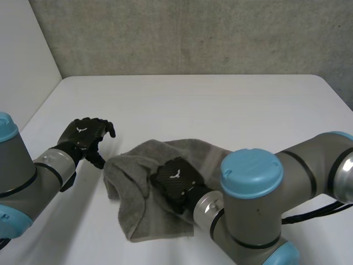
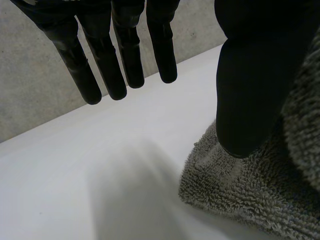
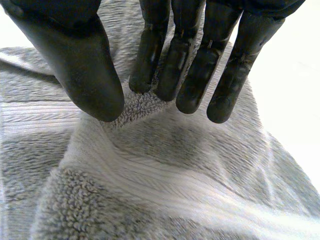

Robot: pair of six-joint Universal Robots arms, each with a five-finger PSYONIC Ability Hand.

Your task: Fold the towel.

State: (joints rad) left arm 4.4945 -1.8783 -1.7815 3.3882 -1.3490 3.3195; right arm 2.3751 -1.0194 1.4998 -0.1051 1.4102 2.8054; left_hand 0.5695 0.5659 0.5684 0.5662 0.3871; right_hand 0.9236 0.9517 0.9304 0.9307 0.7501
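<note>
A grey terry towel [image 1: 129, 185] lies crumpled on the white table [image 1: 220, 105], its left part bunched into a raised fold. My right hand [image 1: 175, 179] rests on the towel's middle. In the right wrist view its thumb [image 3: 82, 60] and fingers [image 3: 200, 65] are apart, with nothing pinched between them. My left hand [image 1: 84, 135] hovers just left of the towel's left edge, fingers straight and holding nothing. In the left wrist view its thumb [image 2: 250, 95] hangs right above the rounded edge of the towel [image 2: 235, 195], while the fingers [image 2: 120, 60] stand over bare table.
A grey wall runs behind the table's far edge. A white wall borders the table on the left. Bare tabletop lies beyond and to both sides of the towel.
</note>
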